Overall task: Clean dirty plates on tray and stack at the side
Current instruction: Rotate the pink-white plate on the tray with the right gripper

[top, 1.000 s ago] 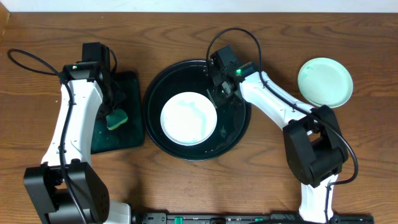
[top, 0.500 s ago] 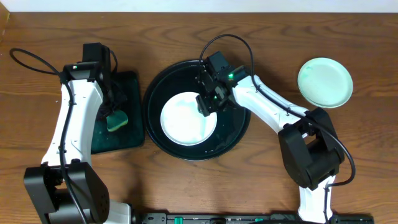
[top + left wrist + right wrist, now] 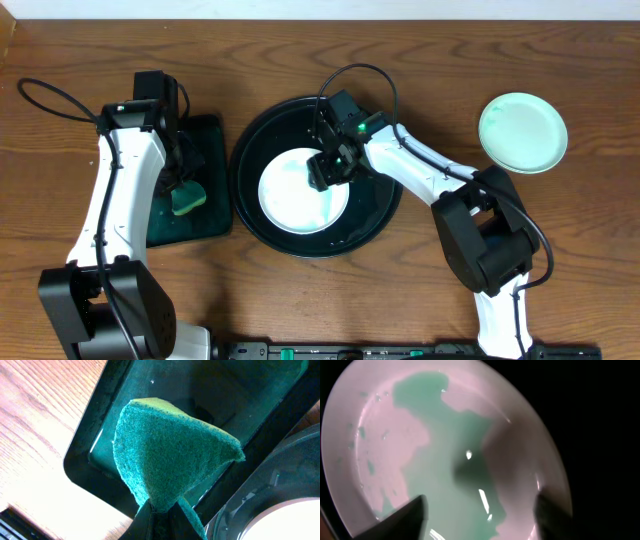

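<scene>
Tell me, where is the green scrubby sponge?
In the overhead view, the green scrubby sponge is on the left, pinched in the left claw over the rectangular black tray, beside the big round black tray.

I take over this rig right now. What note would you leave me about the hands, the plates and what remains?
Left hand: shut on the sponge, held above the small tray.
Right hand: open, over the white plate, holding nothing.
The white plate lies in the round tray and has a teal smear; not cleaned.
The mint plate lies on the table at the right and looks clean from overhead.
Done: one plate set aside, it seems.
Left: wipe the white plate, then stack it on the mint plate.
</scene>
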You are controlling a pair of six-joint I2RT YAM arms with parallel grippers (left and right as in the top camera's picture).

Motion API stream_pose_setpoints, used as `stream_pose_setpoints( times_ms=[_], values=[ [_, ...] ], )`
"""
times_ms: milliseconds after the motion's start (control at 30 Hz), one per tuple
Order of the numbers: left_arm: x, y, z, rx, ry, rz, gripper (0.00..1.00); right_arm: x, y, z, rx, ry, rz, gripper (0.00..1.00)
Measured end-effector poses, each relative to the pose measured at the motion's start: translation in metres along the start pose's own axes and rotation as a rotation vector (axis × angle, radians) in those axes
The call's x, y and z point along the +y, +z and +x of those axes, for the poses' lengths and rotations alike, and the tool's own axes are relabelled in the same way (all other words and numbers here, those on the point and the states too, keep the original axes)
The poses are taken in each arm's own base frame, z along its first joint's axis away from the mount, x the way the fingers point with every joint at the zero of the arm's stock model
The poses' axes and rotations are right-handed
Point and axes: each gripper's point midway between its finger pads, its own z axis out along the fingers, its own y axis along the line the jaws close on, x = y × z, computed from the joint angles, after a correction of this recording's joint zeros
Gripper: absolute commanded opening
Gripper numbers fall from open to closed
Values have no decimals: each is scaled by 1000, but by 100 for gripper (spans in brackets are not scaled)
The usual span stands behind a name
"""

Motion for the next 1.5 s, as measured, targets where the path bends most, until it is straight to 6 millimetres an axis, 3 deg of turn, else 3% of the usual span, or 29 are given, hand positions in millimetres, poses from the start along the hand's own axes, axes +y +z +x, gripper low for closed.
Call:
stream_pose_setpoints(
  times_ms=[133,300,400,633,833,1033,1133,1200,1267,1400,1500],
  values=[
    [0,0,0,0,0,0,11,24,-3,0,5,-89,-139,99],
    [0,0,0,0,3,0,13,37,-5,2,6,-155,-219,99],
    [0,0,0,0,3,0,25,39,-6,1,1,-171,-227,99],
    [-2,0,-3,-12,17,8,26,11,-17,-5,-20,-115,-100,99],
    [-4,0,-6,-24,24,17,26,8,-25,-9,-36,-121,-82,99],
    [-6,0,-8,-31,27,23,62,-6,-33,-17,-68,-126,-34,99],
    [-6,0,-8,-34,28,24,67,-18,-43,-21,-86,-97,24,99],
    [-6,0,-8,-35,29,23,78,-24,-46,-20,-84,-82,47,99],
    [-6,0,-8,-34,27,24,80,-27,-46,-19,-82,-75,57,97],
    [-6,0,-8,-34,33,23,81,-30,-43,-18,-74,-65,63,84],
    [-6,0,-8,-34,33,23,81,-30,-32,-14,-50,-57,43,80]
  ],
)
